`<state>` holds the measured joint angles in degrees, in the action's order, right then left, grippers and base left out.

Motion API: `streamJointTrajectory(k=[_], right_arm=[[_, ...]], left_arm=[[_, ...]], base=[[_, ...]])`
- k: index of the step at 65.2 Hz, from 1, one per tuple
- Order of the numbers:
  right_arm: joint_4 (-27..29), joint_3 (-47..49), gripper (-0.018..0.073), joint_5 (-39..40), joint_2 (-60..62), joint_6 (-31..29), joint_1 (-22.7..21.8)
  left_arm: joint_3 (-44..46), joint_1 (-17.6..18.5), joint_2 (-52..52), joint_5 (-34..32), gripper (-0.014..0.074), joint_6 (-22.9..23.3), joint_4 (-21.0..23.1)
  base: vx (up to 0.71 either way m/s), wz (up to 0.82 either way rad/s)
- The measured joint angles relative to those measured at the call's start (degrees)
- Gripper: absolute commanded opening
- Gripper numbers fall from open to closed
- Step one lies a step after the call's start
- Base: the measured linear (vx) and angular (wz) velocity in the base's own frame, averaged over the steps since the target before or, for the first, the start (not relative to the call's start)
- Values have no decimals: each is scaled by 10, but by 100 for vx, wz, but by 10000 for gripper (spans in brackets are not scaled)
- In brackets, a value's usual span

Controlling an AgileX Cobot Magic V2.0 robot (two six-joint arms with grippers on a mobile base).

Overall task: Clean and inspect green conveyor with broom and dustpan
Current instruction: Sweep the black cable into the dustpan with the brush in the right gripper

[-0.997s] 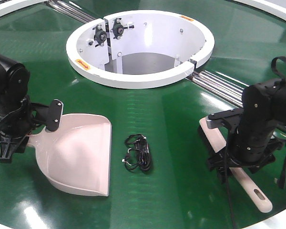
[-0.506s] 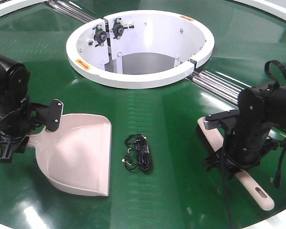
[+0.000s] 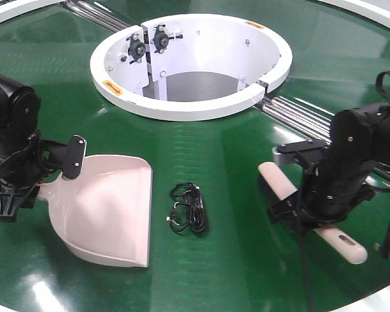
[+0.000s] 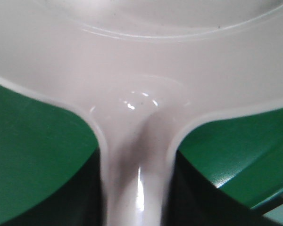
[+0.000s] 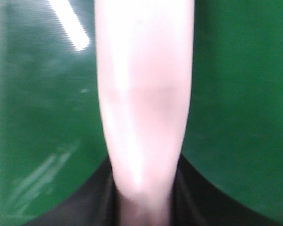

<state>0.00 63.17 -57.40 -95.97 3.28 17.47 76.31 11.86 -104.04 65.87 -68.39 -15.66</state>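
The green conveyor point(image 3: 234, 149) fills the front view, with its white ring hub point(image 3: 182, 107) and silver rails point(image 3: 305, 114). The beige dustpan point(image 3: 107, 208) lies flat at the left, mouth toward the right. My left gripper point(image 3: 16, 192) is shut on its handle; in the left wrist view the dustpan point(image 4: 141, 56) runs from between the jaws of that gripper point(image 4: 137, 183). The broom point(image 3: 277, 182) lies diagonally at the right. My right gripper point(image 3: 305, 218) is shut on its middle. In the right wrist view the broom point(image 5: 144, 94) sticks out from that gripper point(image 5: 144, 193).
A tangle of black cable point(image 3: 188, 208) lies on the belt between the dustpan and the broom. The hub's open well sits behind it. The belt's pale outer edge point(image 3: 377, 302) runs along the front right.
My right arm has swung the broom to the left and slightly away, bringing its head end nearer the black cable. The left arm and dustpan have not moved.
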Motion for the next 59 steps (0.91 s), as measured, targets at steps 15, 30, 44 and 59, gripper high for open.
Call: streamJointTrajectory(k=[15, 30, 44, 59], right_arm=[[22, 56, -6, -29, -39, 17, 58], [20, 111, -4, -70, -89, 52, 80], [18, 150, -4, -95, -128, 60, 106], [18, 223, -4, -122, -175, 61, 165]], left_arm=[[0, 0, 0, 0, -6, 0, 0], [0, 0, 0, 0, -6, 0, 0], [0, 0, 0, 0, -6, 0, 0], [0, 0, 0, 0, -6, 0, 0]], base=[[0, 0], [0, 0], [0, 0], [0, 0]])
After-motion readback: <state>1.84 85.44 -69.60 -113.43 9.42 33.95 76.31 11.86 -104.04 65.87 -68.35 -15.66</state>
